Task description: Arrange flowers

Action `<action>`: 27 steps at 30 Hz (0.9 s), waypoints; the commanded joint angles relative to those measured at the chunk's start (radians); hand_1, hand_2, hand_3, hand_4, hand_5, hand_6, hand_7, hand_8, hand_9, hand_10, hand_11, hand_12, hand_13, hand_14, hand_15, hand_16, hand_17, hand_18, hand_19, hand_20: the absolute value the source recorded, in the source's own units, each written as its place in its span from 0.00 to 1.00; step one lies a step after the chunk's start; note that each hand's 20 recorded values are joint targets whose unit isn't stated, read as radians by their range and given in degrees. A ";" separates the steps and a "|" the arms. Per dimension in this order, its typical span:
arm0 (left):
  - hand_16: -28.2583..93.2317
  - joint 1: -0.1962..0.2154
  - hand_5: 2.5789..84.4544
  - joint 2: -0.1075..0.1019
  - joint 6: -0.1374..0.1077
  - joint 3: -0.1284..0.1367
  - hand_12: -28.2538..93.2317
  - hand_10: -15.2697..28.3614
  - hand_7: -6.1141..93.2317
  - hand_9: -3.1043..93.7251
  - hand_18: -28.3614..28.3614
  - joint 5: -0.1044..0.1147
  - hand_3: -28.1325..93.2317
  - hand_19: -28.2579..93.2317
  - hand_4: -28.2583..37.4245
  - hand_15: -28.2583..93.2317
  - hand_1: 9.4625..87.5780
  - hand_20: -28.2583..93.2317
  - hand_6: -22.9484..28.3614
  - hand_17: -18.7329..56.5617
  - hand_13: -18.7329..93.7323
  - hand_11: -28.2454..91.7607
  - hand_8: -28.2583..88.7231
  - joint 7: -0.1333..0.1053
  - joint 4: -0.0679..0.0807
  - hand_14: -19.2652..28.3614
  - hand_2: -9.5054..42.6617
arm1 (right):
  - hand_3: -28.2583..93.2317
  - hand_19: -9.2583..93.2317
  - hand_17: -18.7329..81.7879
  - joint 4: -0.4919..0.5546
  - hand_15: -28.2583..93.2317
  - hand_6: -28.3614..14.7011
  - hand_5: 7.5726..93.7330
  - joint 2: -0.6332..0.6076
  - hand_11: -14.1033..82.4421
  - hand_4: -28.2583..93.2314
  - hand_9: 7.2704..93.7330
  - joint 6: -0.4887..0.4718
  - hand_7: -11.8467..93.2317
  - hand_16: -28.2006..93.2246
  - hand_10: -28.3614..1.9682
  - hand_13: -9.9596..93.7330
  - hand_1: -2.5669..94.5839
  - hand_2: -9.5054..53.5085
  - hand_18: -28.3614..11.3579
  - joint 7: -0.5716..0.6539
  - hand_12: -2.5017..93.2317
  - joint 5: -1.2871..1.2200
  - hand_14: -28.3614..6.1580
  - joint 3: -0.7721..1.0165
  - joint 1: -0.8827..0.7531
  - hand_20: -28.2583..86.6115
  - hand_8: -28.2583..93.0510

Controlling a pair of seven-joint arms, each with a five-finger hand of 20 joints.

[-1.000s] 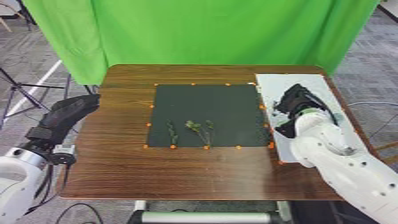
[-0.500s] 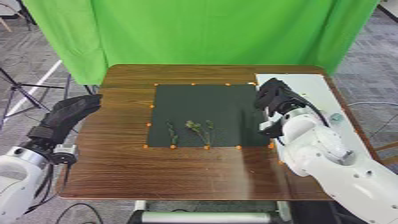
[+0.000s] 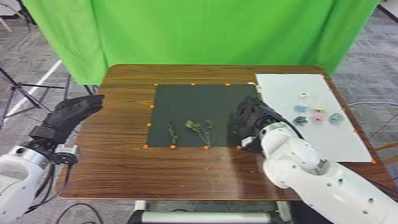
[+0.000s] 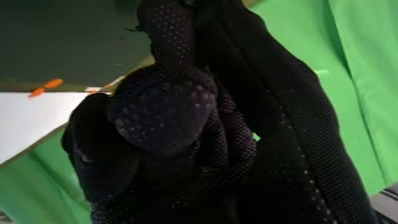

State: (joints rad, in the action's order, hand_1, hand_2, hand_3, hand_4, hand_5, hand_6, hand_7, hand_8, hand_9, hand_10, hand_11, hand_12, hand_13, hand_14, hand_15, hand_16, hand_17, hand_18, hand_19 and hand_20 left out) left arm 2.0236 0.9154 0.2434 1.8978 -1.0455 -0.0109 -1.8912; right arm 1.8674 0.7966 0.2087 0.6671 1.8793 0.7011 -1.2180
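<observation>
1. Flower heads lie grouped on a white board (image 3: 346, 145) along the right side of the brown wooden surface (image 3: 120, 172): a pale blue flower (image 3: 300, 108), a cream flower (image 3: 317, 106), a dark teal flower (image 3: 300, 120), a pink flower (image 3: 320, 118) and a pale green flower (image 3: 336, 117). A small whitish flower (image 3: 303, 95) sits farther back, slightly apart from the others.

2. Green stems rest on the dark mat (image 3: 200, 95), toward its near edge: a slim leafy stem (image 3: 172, 134) on the left and, just beside it, a branching sprig (image 3: 193, 125) with its stalks pointing toward the robot.

3. The right hand (image 3: 253, 115), in a black glove, is over the right part of the mat, between the sprig and the flower heads. A bit of greenery (image 3: 234, 121) shows close along its left side; whether the two touch is unclear. This hand is closed, but from where I stand I cannot tell if it is gripping anything.

4. The left hand (image 3: 73, 112) is at the left edge of the surface, open, its fingers extended forward and well apart from the stems.

5. Orange markers (image 3: 207, 147) dot the mat's border, and a bright green curtain (image 3: 222, 35) hangs behind the surface.
</observation>
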 commanded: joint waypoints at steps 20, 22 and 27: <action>0.27 -0.004 0.43 0.009 0.030 0.002 0.35 0.66 0.16 0.36 0.70 -0.003 0.69 0.27 0.16 0.30 0.25 0.33 0.57 0.24 0.39 0.32 0.21 0.012 0.003 0.74 0.00 | 0.64 0.98 0.80 0.010 0.64 0.58 0.66 -0.017 0.25 0.22 0.91 -0.074 0.41 0.54 0.56 0.97 0.68 0.00 0.44 0.009 0.50 -0.018 0.75 0.028 -0.055 0.66 0.41; 0.27 -0.003 0.43 0.010 0.030 0.003 0.35 0.66 0.16 0.36 0.70 -0.005 0.69 0.27 0.16 0.30 0.25 0.33 0.57 0.24 0.39 0.32 0.21 0.013 0.002 0.74 0.00 | 0.64 0.98 0.80 0.013 0.64 0.57 0.66 -0.017 0.25 0.22 0.90 -0.076 0.40 0.54 0.54 0.97 0.68 0.00 0.43 0.009 0.50 -0.021 0.75 0.028 -0.055 0.66 0.42; 0.27 0.000 0.43 0.011 0.030 0.004 0.35 0.66 0.16 0.36 0.70 -0.004 0.69 0.27 0.16 0.30 0.25 0.33 0.57 0.24 0.39 0.32 0.21 0.013 0.000 0.74 0.00 | 0.64 0.98 0.79 0.015 0.65 0.57 0.66 -0.024 0.24 0.22 0.87 -0.090 0.38 0.53 0.52 0.96 0.67 0.00 0.43 0.002 0.49 -0.007 0.74 0.023 -0.049 0.66 0.42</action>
State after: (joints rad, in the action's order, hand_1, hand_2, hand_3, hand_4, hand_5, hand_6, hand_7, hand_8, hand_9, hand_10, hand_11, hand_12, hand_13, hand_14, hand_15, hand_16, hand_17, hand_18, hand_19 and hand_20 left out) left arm 2.0188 0.9206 0.2603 1.8990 -1.0460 -0.0054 -1.8904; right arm 1.8734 0.7844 0.1394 0.6731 1.8578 0.7264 -1.2673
